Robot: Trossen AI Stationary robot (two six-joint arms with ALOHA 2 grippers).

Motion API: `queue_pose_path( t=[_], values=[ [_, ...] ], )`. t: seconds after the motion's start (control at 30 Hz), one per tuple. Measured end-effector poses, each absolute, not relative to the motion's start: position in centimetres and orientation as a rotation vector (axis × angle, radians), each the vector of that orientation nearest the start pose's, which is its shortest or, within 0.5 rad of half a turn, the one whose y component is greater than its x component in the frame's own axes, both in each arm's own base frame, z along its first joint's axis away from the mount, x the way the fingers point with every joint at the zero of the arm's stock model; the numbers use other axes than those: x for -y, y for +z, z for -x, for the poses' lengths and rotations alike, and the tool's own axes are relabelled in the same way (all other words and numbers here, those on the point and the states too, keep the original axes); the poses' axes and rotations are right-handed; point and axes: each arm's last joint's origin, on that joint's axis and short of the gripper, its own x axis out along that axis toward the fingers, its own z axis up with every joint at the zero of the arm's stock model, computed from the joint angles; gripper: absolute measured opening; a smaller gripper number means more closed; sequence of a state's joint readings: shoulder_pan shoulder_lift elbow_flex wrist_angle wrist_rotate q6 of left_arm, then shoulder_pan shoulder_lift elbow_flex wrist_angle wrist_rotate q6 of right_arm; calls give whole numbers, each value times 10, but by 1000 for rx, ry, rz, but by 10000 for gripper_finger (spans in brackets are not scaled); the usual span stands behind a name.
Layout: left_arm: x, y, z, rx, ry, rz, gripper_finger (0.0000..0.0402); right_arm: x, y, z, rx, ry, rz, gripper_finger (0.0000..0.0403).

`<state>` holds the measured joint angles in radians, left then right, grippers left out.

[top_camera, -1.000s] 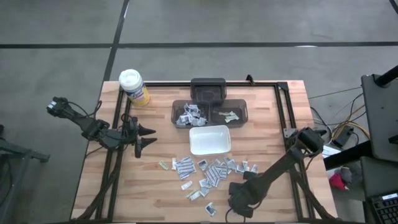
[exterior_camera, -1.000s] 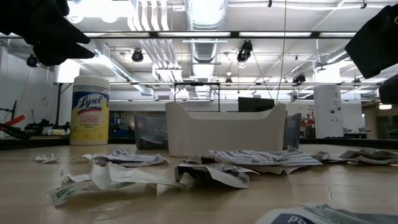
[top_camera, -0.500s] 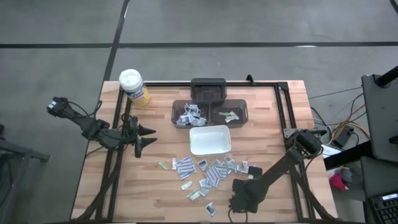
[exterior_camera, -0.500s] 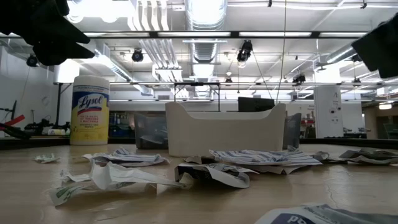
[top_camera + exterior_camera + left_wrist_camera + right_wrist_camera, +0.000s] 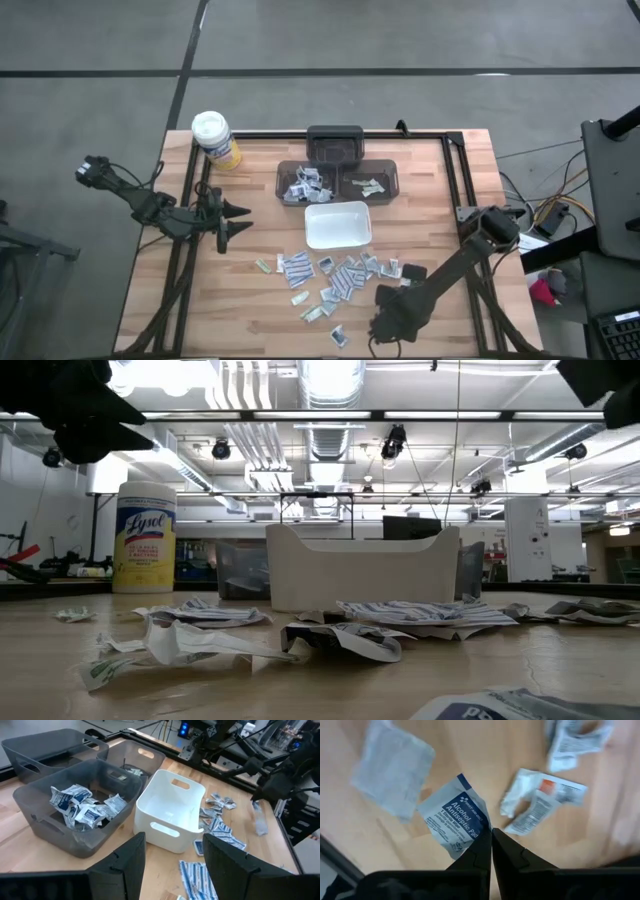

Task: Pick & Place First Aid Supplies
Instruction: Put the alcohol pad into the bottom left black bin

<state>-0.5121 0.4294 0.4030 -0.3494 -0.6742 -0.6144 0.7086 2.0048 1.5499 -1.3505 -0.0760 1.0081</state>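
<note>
My right end effector (image 5: 491,837) pinches a white-and-blue alcohol-wipe packet (image 5: 454,820) by its edge above the wooden desk (image 5: 180,290), near its front edge; loose flat packets (image 5: 335,275) lie scattered just beside. Left end effector (image 5: 236,220) hangs wide near the left edge.

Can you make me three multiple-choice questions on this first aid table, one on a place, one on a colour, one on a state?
1. Where is the yellow canister?
A. at the table's far left corner
B. inside the white tray
C. under the right arm

2. What colour is the tray nearest the loose packets?
A. red
B. white
C. black

3. How are the right gripper's fingers?
A. wide open over the canister
B. shut on an alcohol antiseptic packet
C. inside a grey bin

Answers: 1 A, the high view shows it there. 2 B, it is white beside the grey bins. 3 B, the right wrist view shows the fingers pinching the packet's corner.
</note>
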Motion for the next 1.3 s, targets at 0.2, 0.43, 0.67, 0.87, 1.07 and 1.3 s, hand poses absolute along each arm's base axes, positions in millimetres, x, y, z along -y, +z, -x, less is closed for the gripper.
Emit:
queue_pose_path(
  t=[0.2, 0.43, 0.67, 0.87, 1.07, 1.3],
  values=[
    [39, 237, -106, -223, 240, 418, 190, -222, 219, -261, -1659, -550, -176, 8],
    [40, 244, -108, -154, 220, 478, 190, -207, 255, -254, -1328, -691, -256, 8],
    [45, 254, -116, -63, 182, 551, 190, -191, 286, -258, -935, -736, -292, 8],
    [55, 256, -133, -36, 148, 534, 190, -174, 292, -279, -816, -725, -263, 8],
    [66, 250, -151, -48, 118, 500, 190, -158, 290, -305, -755, -712, -197, 8],
    [75, 246, -168, -22, 115, 515, 190, -146, 294, -326, -638, -714, -109, 8]
  ],
)
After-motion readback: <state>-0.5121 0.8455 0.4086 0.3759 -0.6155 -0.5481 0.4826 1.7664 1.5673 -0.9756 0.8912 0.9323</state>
